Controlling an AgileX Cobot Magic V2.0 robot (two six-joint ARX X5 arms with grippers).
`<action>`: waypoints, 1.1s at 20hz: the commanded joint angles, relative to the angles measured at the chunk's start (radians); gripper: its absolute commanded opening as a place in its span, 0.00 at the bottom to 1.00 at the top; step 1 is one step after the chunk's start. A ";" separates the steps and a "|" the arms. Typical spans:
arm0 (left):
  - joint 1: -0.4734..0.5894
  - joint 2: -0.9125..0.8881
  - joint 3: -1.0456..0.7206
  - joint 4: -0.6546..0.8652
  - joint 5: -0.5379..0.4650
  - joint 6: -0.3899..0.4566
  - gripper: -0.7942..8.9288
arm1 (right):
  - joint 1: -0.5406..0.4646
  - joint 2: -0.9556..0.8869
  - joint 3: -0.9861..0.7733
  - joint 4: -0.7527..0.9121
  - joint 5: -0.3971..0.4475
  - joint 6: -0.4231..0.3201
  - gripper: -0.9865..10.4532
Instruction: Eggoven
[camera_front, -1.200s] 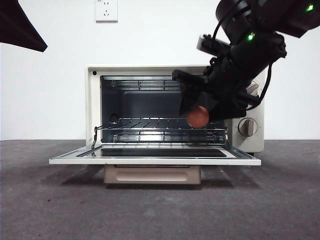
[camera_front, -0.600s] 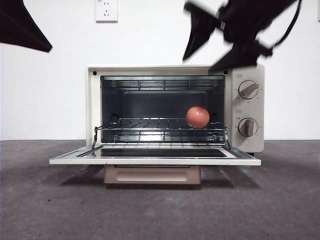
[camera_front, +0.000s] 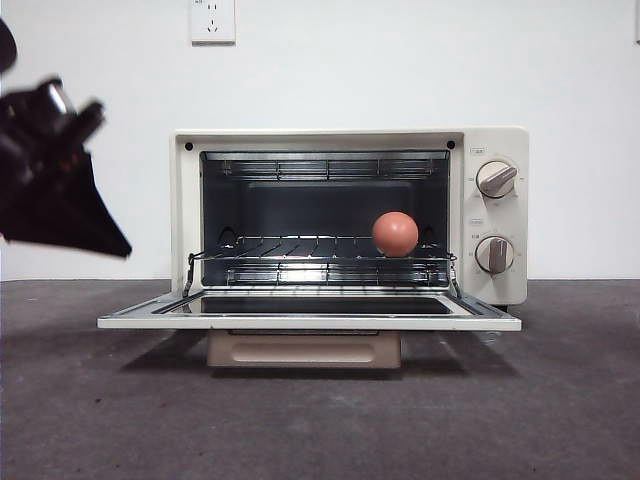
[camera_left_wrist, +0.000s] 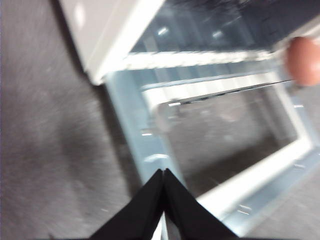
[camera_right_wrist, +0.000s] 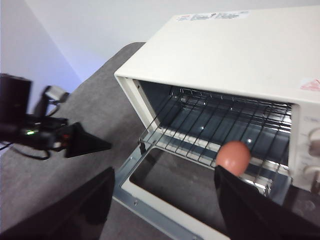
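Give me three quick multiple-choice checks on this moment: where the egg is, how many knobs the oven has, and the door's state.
1. Where is the egg?
A. on the wire rack
B. on the open door
C. on the table

2. How many knobs does the oven have?
A. one
B. two
C. three

3. What state is the oven door in?
A. shut
B. half raised
C. folded down flat

Answers: 1 A, it sits toward the rack's knob side. 2 B, upper knob and lower knob. 3 C, the cavity is fully exposed.
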 joint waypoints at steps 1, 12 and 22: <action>0.000 0.078 0.004 0.060 -0.003 -0.021 0.09 | 0.007 -0.033 0.018 -0.026 0.000 -0.016 0.36; -0.047 0.261 0.004 0.158 -0.043 -0.052 0.09 | 0.007 -0.092 0.018 -0.033 0.000 -0.015 0.36; -0.086 0.269 0.004 0.241 0.048 -0.123 0.09 | 0.007 -0.092 0.018 -0.035 0.001 -0.016 0.36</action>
